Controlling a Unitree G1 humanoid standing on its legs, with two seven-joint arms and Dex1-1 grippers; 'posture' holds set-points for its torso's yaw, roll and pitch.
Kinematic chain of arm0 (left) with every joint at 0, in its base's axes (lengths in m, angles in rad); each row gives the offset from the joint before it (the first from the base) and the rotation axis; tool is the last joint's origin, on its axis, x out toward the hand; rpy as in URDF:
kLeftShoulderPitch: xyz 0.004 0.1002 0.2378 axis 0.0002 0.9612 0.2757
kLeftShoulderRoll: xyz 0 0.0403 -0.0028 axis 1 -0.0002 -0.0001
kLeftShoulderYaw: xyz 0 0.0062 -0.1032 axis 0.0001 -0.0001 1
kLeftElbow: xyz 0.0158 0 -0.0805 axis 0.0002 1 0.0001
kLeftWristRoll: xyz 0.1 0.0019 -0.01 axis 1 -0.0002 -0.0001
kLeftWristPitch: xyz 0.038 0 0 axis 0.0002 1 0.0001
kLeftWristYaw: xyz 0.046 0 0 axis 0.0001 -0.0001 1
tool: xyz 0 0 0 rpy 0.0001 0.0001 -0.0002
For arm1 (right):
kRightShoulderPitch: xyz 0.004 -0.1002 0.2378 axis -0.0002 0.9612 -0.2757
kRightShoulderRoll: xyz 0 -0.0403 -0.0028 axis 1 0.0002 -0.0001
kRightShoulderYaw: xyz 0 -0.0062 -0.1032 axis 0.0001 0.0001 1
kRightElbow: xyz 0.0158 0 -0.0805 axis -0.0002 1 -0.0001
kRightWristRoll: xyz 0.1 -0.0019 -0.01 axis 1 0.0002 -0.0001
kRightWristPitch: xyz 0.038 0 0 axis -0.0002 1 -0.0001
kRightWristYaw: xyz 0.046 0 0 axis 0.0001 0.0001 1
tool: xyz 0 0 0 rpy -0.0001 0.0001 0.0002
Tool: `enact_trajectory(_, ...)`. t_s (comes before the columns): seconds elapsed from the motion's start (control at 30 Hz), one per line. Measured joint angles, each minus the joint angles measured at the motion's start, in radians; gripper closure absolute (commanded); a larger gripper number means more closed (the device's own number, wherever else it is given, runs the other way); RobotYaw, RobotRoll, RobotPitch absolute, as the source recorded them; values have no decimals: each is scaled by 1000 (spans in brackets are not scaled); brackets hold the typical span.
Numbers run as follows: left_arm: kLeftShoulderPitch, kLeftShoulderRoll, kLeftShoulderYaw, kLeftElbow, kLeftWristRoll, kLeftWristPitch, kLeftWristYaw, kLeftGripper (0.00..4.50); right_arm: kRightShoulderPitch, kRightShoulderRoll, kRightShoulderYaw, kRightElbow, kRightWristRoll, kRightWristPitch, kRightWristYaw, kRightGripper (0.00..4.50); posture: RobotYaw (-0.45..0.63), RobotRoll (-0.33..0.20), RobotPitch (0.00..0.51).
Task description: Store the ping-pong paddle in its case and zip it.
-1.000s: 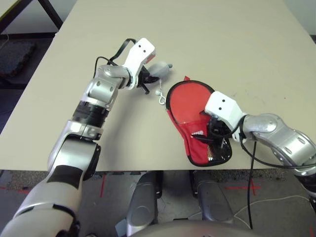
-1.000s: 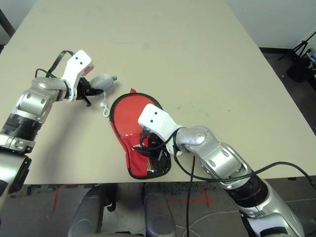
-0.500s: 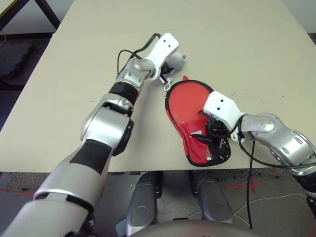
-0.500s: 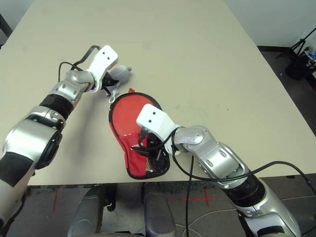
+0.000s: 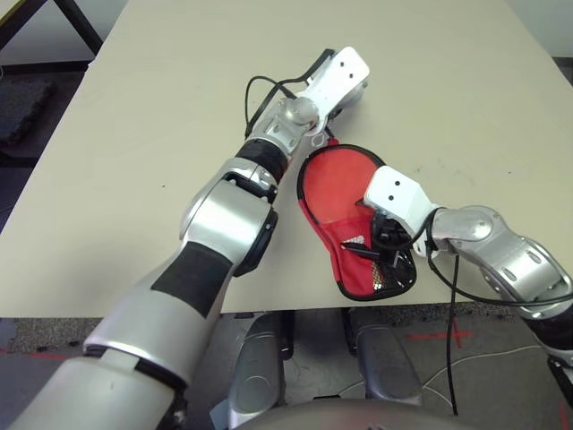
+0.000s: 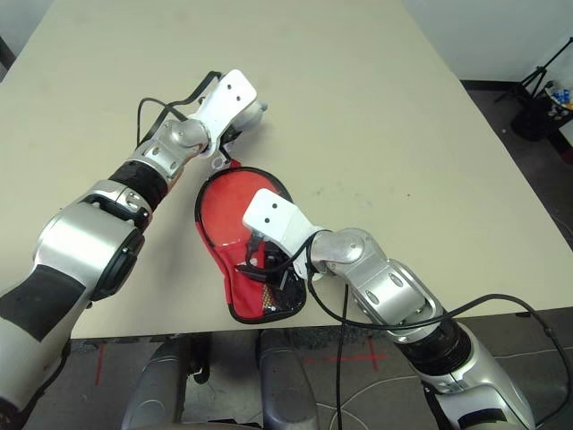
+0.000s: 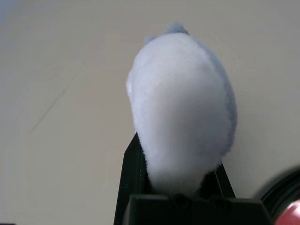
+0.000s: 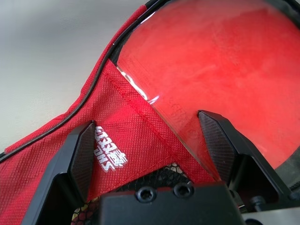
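We find the case (image 5: 345, 215) lying near the surface's (image 5: 161, 116) front edge, narrow end toward us, round end away. Its white logo (image 8: 111, 148) is unreadable. Right gripper (image 8: 152, 145) jaws wide above it. Farther, left gripper (image 7: 180, 187) jaws clamp the fuzzy ball (image 7: 183, 108).

Head stereo pair looked forward and down over the table (image 5: 448, 72), sharing the case (image 5: 336, 184) and both arms. Left wrist camera sat very close behind a fuzzy ball (image 7: 183, 108). Right wrist camera faced the case fabric at close range.
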Motion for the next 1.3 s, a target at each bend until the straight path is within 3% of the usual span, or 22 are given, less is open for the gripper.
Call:
enact_trajectory(0.43,-60,-150,4,16,61,-54,-31,3873,-1,38,11,6,-31,0,0,0,-189,0,289)
enact_trajectory(0.97,-62,-171,87,3,-44,-70,-216,3874,2,59,12,15,-49,-19,10,0,-167,0,289)
enact_trajectory(1.2,-61,-171,80,-1,-49,-70,-227,3874,2,61,12,22,-52,-31,14,0,-159,0,285)
enact_trajectory(1.3,-61,-171,82,-1,-52,-69,-224,2968,5,61,12,25,-53,-40,15,0,-142,0,282)
